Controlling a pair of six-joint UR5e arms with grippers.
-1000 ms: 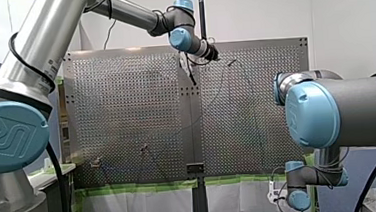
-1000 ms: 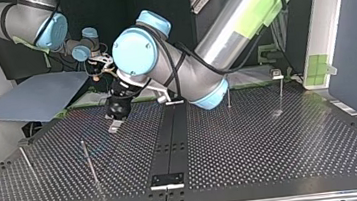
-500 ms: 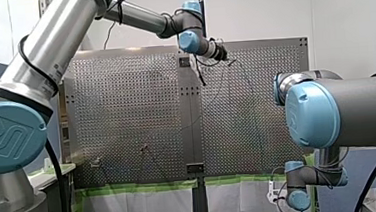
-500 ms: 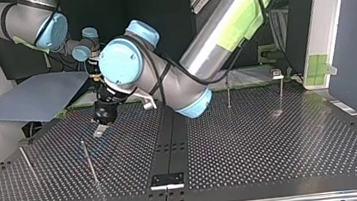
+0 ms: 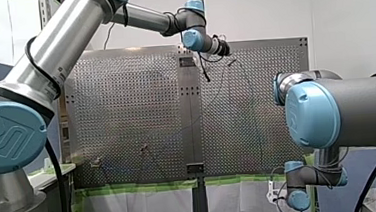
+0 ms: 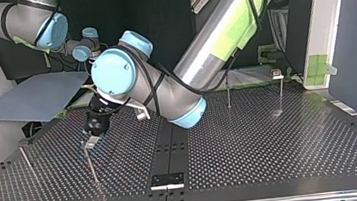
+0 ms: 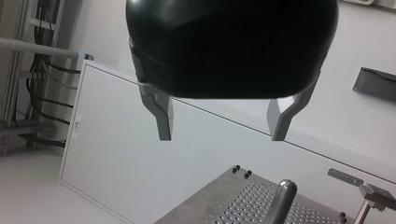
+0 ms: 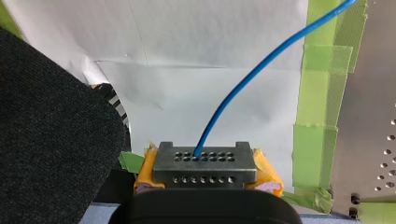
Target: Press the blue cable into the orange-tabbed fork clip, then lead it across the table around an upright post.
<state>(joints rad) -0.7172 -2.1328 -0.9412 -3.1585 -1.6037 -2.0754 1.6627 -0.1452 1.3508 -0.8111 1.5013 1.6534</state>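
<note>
In the right wrist view my right gripper [image 8: 205,164], with yellow pads, is shut on the blue cable [image 8: 261,65]. The cable rises from between the fingers over white paper. In the front view this gripper [image 5: 272,191] hangs low, off the plate's near right edge. My left gripper [image 7: 223,125] is black with metal fingers [image 7: 163,116]. It is open and holds nothing. In the top view the left gripper [image 6: 90,139] hovers just over a thin upright post [image 6: 91,166]; the post's rounded top [image 7: 285,192] shows ahead of the fingers. A small clip [image 5: 144,148] with a reddish tip stands on the plate.
A second thin post [image 6: 27,162] leans at the top view's left. A post [image 6: 227,94] and a taller clip stand [image 6: 278,77] rise at that view's far right. Green tape [image 8: 322,88] lines the plate's edge. A grey sheet [image 6: 35,98] lies beyond the plate.
My left arm has swung its open gripper toward the top view's left and closer to that camera, ending over the thin post. The right arm has stayed still.
</note>
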